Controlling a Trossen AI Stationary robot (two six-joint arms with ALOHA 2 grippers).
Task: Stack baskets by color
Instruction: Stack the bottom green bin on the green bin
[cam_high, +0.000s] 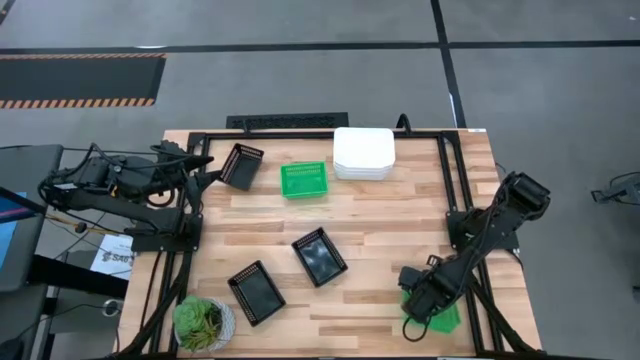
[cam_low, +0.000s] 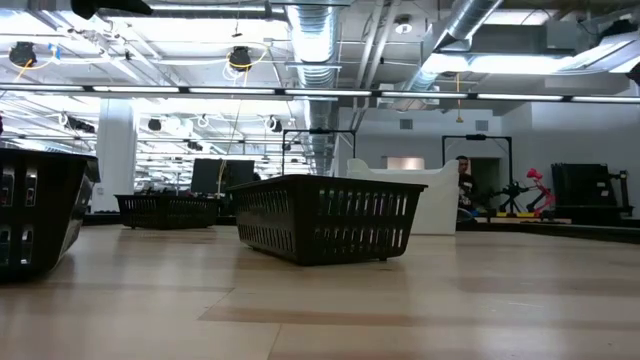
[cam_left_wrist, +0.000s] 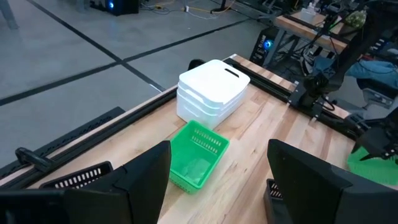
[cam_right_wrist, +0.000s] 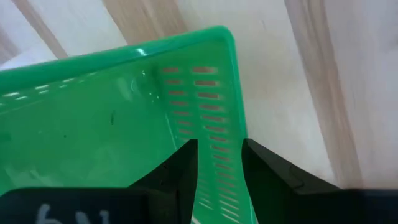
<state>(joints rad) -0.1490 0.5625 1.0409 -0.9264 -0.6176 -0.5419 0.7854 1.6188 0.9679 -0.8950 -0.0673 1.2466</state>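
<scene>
R gripper (cam_right_wrist: 219, 163) clamped on green basket (cam_right_wrist: 112, 118) wall, fingers astride it.

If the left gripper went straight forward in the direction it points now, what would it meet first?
Probably the green basket lying just ahead of the left gripper, whose jaws stand open. The white basket stack lies beyond it. Depth is unclear, so the gripper might pass above the basket.

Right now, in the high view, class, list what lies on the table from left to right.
Plant → black basket → black basket → green basket → black basket → white stack → green basket in the right gripper.
</scene>
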